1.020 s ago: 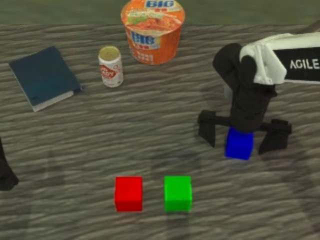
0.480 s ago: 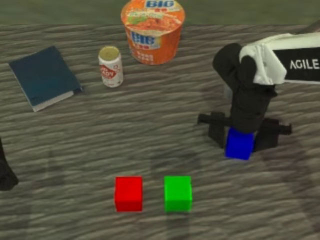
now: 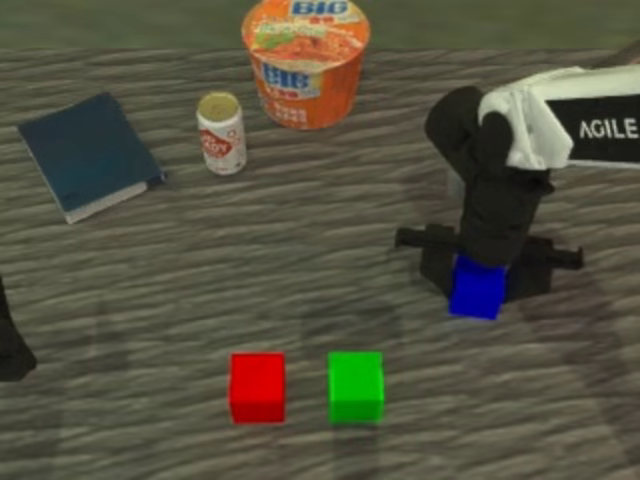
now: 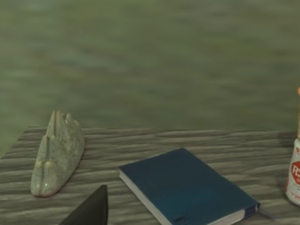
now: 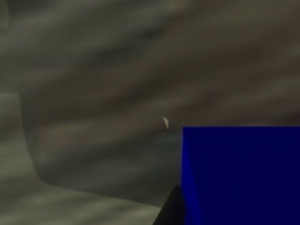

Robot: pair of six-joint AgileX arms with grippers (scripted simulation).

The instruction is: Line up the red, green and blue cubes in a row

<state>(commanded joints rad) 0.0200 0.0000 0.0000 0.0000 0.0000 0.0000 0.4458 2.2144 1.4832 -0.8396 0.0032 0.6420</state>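
The blue cube (image 3: 478, 290) rests on the table at the right, with my right gripper (image 3: 482, 272) reaching down over it and shut on its two sides. In the right wrist view the blue cube (image 5: 239, 173) fills the near corner, with one dark finger (image 5: 172, 208) against its face. The red cube (image 3: 257, 387) and the green cube (image 3: 356, 386) stand side by side near the front edge, a small gap between them. My left gripper (image 3: 10, 350) is parked at the left edge, open and holding nothing; one of its fingers (image 4: 91, 211) shows in the left wrist view.
A dark blue book (image 3: 88, 153) lies at the back left, a soda can (image 3: 221, 133) stands next to it, and an orange noodle cup (image 3: 305, 60) stands at the back. A pale shell-like object (image 4: 57, 152) lies near the table's far left corner.
My right gripper's fingers have come together from wide apart onto the blue cube's sides. The cubes and the left arm have not moved.
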